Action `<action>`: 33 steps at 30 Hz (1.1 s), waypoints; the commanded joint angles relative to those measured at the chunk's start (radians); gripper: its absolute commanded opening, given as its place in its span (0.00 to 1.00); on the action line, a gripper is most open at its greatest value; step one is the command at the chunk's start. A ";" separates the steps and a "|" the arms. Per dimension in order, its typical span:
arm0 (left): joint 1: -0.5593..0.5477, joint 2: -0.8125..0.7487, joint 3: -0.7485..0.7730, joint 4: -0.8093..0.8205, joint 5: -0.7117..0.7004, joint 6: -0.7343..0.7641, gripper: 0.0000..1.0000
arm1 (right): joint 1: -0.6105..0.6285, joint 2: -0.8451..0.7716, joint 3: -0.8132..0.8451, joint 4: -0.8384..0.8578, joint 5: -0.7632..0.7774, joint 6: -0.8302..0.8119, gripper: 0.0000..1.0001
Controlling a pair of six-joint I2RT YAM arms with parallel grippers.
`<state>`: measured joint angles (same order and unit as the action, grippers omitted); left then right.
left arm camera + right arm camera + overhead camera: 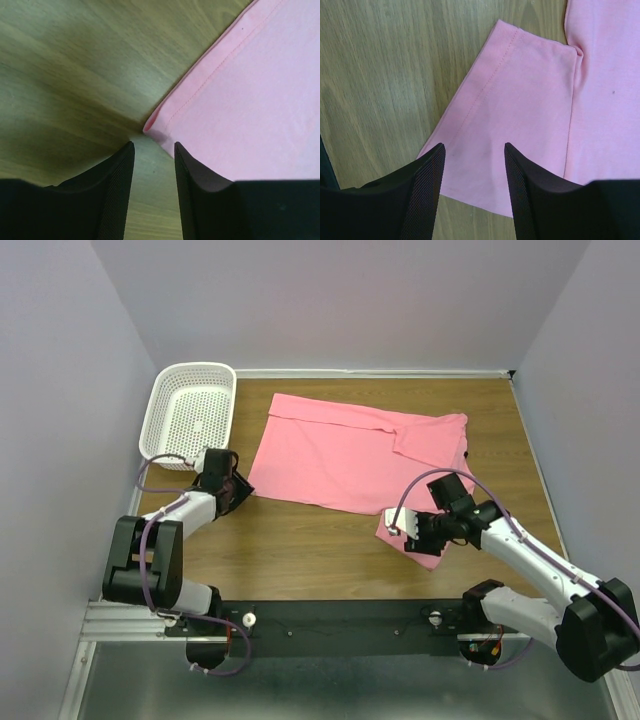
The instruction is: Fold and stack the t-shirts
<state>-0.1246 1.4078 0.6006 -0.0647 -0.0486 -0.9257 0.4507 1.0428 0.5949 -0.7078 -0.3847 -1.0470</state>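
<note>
A plain salmon-pink t-shirt [350, 455] lies spread flat across the middle of the wooden table, with part of it folded over near its top right. My left gripper [238, 490] is open and empty at the shirt's near left corner; in the left wrist view that corner [156, 129] lies just beyond the open fingertips. My right gripper [412, 530] is open over the shirt's near right sleeve [425, 548]. In the right wrist view the sleeve [515, 115] lies flat between and under the open fingers, which do not hold it.
A white perforated plastic basket [190, 412] stands at the back left, beside the shirt's left edge. Pale grey walls close the table in on three sides. Bare wooden table [300, 550] lies between the shirt and the arm bases.
</note>
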 commanded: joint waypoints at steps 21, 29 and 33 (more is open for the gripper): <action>-0.033 -0.076 -0.024 0.135 -0.017 0.105 0.01 | 0.005 0.149 0.129 -0.328 -0.002 -0.252 0.51; -0.033 -0.082 -0.032 0.152 0.019 0.113 0.00 | 0.026 0.141 0.095 -0.352 0.130 -0.292 0.47; -0.033 -0.072 -0.033 0.158 0.024 0.114 0.00 | 0.031 0.174 0.094 -0.374 0.168 -0.350 0.46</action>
<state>-0.1528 1.3334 0.5774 0.0654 -0.0452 -0.8322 0.4702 1.1938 0.7002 -1.0233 -0.2817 -1.3182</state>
